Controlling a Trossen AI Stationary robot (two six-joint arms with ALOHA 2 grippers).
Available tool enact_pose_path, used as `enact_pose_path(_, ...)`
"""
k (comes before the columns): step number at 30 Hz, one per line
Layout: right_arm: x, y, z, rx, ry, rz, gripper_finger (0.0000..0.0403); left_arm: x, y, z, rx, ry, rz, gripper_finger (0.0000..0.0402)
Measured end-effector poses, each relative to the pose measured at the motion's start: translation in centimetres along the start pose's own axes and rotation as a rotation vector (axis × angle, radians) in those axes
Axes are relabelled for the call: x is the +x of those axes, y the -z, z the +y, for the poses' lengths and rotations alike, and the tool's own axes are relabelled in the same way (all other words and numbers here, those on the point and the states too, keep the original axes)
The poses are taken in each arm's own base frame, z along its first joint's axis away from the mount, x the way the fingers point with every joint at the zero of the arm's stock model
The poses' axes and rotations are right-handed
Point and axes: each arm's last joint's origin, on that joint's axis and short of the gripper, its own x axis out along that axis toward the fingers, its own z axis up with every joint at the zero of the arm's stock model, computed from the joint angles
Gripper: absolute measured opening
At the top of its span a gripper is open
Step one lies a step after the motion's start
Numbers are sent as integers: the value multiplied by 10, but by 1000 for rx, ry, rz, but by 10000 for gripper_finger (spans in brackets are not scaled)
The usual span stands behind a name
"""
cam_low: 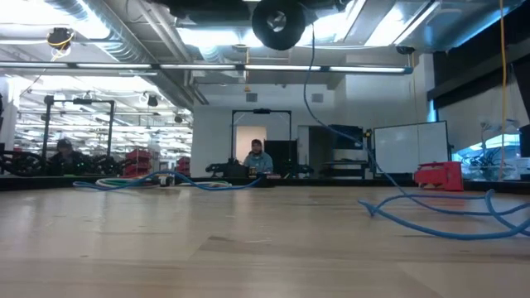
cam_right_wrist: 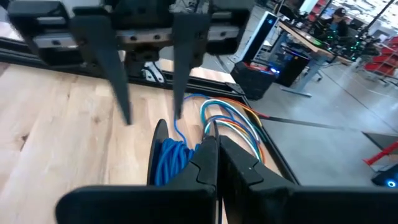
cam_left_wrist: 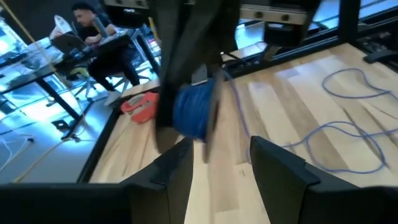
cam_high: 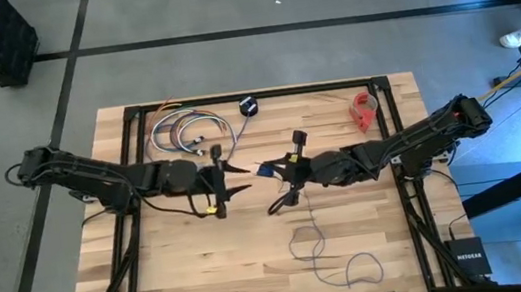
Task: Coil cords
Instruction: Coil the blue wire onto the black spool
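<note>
A small black round spool (cam_low: 277,22) hangs high above the table, with thin blue-grey cord wound on it (cam_right_wrist: 169,160). My right gripper (cam_right_wrist: 214,146), over the table's middle (cam_high: 280,171), is shut on the spool. From there the cord (cam_low: 311,91) drops to the table and lies in loose loops (cam_high: 334,257) toward the near edge. My left gripper (cam_left_wrist: 217,146) stands open a little to the left of the spool (cam_high: 241,178), its fingers level and pointing at the spool without touching it. My right gripper holds the spool at its side nearest the fingers (cam_right_wrist: 200,155), coming level from the table's right. The shut fingers hide the exact place of contact. The spool is lifted clear, its black flange (cam_right_wrist: 160,144) upright. The cord hangs slack below it.
A bundle of thicker multicoloured cables (cam_high: 188,132) lies at the far left of the table. A small black object (cam_high: 248,105) sits at the far edge and a red object (cam_high: 365,109) at the far right. People sit in the room beyond the table.
</note>
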Motion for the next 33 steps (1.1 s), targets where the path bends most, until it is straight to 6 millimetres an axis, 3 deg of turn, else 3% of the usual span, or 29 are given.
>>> enact_pose_path(24,0,-6,3,51,-88,-71,5,7,2,-2,-28,51,-13,153)
enact_pose_path(33,12,0,8,26,-60,-68,5,17,6,-4,-25,42,-12,149)
